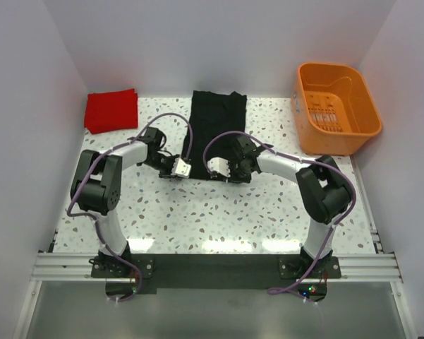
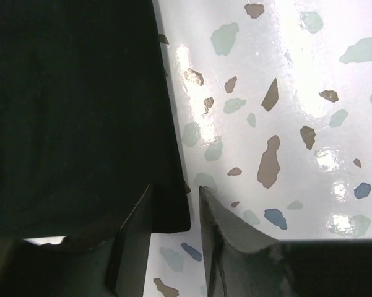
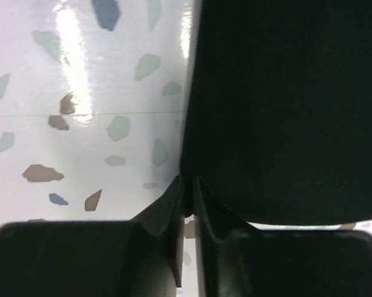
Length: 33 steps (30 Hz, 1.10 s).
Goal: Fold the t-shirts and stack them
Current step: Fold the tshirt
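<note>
The black t-shirt (image 1: 219, 120) lies as a long folded strip at the back middle of the table. The red t-shirt (image 1: 111, 109) is a small folded rectangle at the back left. My left gripper (image 1: 185, 168) is at the strip's near end; in the left wrist view (image 2: 175, 189) its jaws stand apart with a corner of the black cloth (image 2: 74, 111) between them. My right gripper (image 1: 215, 169) is beside it; in the right wrist view (image 3: 188, 180) its jaws are nearly together, pinching a corner of the black cloth (image 3: 285, 105).
An orange plastic basket (image 1: 335, 106) stands at the back right. The speckled white table (image 1: 233, 212) stretches in front of the grippers. White walls close in the back and both sides.
</note>
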### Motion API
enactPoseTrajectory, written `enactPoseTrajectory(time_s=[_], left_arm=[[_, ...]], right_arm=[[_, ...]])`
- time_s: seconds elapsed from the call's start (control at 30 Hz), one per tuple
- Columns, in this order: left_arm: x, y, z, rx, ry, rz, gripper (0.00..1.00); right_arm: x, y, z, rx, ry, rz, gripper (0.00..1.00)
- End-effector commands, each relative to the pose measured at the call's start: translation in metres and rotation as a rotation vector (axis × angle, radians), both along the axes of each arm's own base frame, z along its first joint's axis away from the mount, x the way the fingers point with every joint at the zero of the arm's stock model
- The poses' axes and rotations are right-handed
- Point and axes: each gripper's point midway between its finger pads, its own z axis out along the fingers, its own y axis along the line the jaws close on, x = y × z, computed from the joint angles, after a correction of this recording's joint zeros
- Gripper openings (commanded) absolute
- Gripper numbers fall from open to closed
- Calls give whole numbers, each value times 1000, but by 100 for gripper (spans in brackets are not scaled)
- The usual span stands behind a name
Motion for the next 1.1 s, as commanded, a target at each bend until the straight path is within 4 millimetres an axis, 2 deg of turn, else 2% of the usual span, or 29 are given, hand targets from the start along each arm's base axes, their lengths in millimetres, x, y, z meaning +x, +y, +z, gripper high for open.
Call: enactPoseTrajectory(time_s=[0.0,0.07,0.1,0.2,0.3,0.37,0.4,0.47,0.5,0.6,0.8,0.87,0.93,0.97,1.0,1.03,1.07], left_arm=[[-2,-1,-10,30,24,-29,30],[1,-2,-8,35,47,-16,21],[3,-1,-10,42,62,-4,13],[8,-1,-6,49,76,14,0],[13,-7,15,2,48,24,0],[18,-12,32,-32,26,33,0],[21,-15,44,-56,9,38,0],[31,-20,63,-85,-1,72,0],[40,-22,77,-98,-30,82,0],[54,-24,99,-117,-65,125,0],[65,-24,123,-140,-114,183,0],[61,-25,131,-143,-117,194,0],[48,-26,130,-138,-104,188,0],[40,-25,138,-136,-130,178,0],[20,-26,125,-109,-96,153,0],[10,-27,123,-92,-115,120,0],[-3,-26,131,-85,-141,107,0]], right_arm=[[-2,-15,-32,-80,23,-14,8],[-4,-15,-28,-74,18,-18,0],[-4,-16,-27,-73,16,-22,0],[-3,-16,-15,-52,7,-32,0],[1,-14,6,-15,11,-50,0],[11,-6,26,30,-10,-50,0],[20,-6,43,51,-36,-59,0],[30,-7,60,82,-64,-63,0],[37,-6,75,100,-85,-66,0],[51,-11,98,119,-114,-73,0],[73,-23,123,132,-182,-75,0],[72,-22,129,140,-183,-72,0],[63,-22,130,149,-165,-67,0],[57,-23,136,159,-175,-59,0],[45,-26,127,149,-148,-51,0],[37,-27,125,148,-137,-38,0],[26,-27,132,156,-144,-23,0]])
